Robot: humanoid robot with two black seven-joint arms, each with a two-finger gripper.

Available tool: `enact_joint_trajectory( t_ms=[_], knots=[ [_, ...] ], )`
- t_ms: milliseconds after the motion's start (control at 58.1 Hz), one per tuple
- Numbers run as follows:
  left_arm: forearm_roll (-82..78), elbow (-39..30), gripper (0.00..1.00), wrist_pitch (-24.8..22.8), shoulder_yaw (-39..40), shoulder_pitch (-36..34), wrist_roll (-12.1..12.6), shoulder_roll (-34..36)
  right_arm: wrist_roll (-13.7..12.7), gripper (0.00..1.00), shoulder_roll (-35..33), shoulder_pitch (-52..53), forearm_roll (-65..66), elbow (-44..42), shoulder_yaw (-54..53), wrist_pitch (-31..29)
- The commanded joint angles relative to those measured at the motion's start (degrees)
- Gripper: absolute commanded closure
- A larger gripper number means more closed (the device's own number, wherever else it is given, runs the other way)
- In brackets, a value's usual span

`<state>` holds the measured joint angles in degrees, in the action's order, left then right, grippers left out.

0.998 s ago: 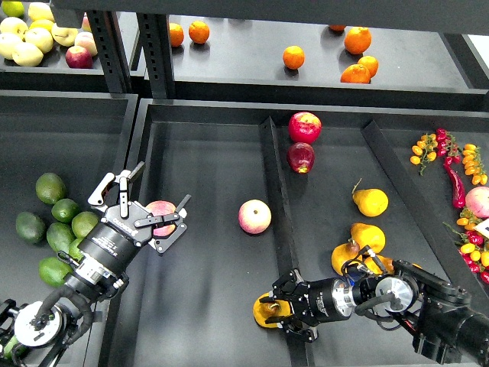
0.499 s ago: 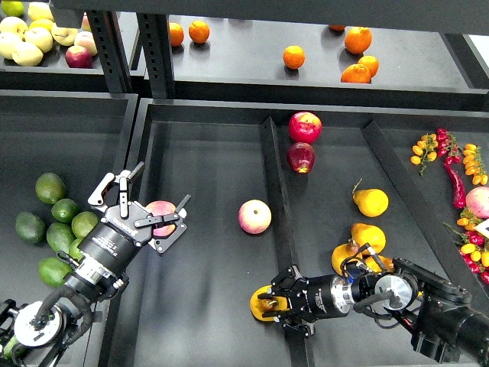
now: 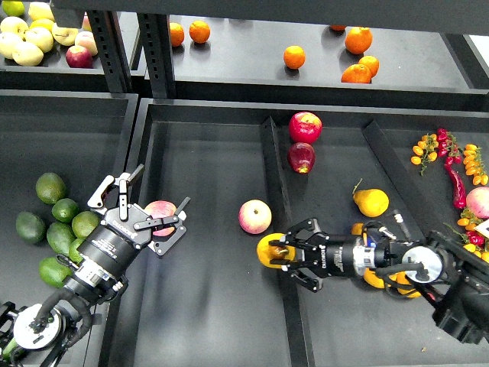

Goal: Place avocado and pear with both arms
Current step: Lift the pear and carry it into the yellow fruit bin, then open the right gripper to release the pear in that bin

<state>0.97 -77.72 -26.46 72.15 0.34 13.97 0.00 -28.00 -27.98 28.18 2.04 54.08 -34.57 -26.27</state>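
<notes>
Dark green fruit lies in a loose pile at the far left of the tray, and the avocado (image 3: 30, 227) is there among the rounder, paler ones, resting on the tray floor with nothing touching it. So our half of the job on that side is, as far as we can judge, not begun.

Just to the right of the pile our left gripper (image 3: 150, 216) hovers with its fingers spread wide. A red-and-yellow apple (image 3: 160, 213) shows between them, but we cannot tell whether they touch it or merely hang over it. It is not a fruit the task asks for.

Further right, past a second loose apple (image 3: 254, 216) and close to the low divider (image 3: 280, 222), our right gripper (image 3: 284, 253) has its fingers closed around the pear (image 3: 271, 250), yellow-orange with a dark patch. It is lifted off the tray.

The pear is therefore in hand but not yet set down. The avocado remains to be picked up and placed, which we think means steering the left arm back toward the pile.
</notes>
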Motion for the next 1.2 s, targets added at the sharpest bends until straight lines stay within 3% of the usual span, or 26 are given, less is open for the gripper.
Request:
enact_joint_trajectory(
  t_ms=[0, 396, 619, 740, 877, 980, 1187],
  knots=[
    [0.0, -0.1, 0.00, -0.2, 0.0, 0.0, 0.0, 0.0, 0.0, 0.85, -2.9, -3.7, 0.6, 1.1, 0.1, -0.3],
    [0.0, -0.3, 0.00, -0.2, 0.0, 0.1, 0.0, 0.0, 0.0, 0.84, -0.4, -6.2, 3.1, -5.2, -0.5, -0.3],
    [0.0, -0.4, 0.00, -0.2, 0.0, 0.1, 0.0, 0.0, 0.0, 0.78, 0.1, -6.2, 3.7, -7.2, -0.8, 0.4],
    [0.0, -0.5, 0.00, -0.2, 0.0, 0.1, 0.0, 0.0, 0.0, 0.64, 0.1, -6.2, 3.7, -7.5, -1.6, 0.6],
    [0.0, -0.8, 0.00, -0.3, 0.0, 0.5, 0.0, 0.0, 0.0, 0.58, -0.1, -6.2, 3.7, -7.2, -1.6, 1.9],
    [0.0, -0.8, 0.00, -0.5, 0.0, 1.0, 0.1, 0.0, 0.0, 0.45, -0.2, -6.3, 3.7, -6.9, -1.5, 2.5],
    [0.0, -0.8, 0.00, -0.6, -0.1, 1.1, 0.2, 0.0, 0.0, 0.31, -1.2, -5.9, 3.7, -5.1, -1.6, 2.9]
  ],
)
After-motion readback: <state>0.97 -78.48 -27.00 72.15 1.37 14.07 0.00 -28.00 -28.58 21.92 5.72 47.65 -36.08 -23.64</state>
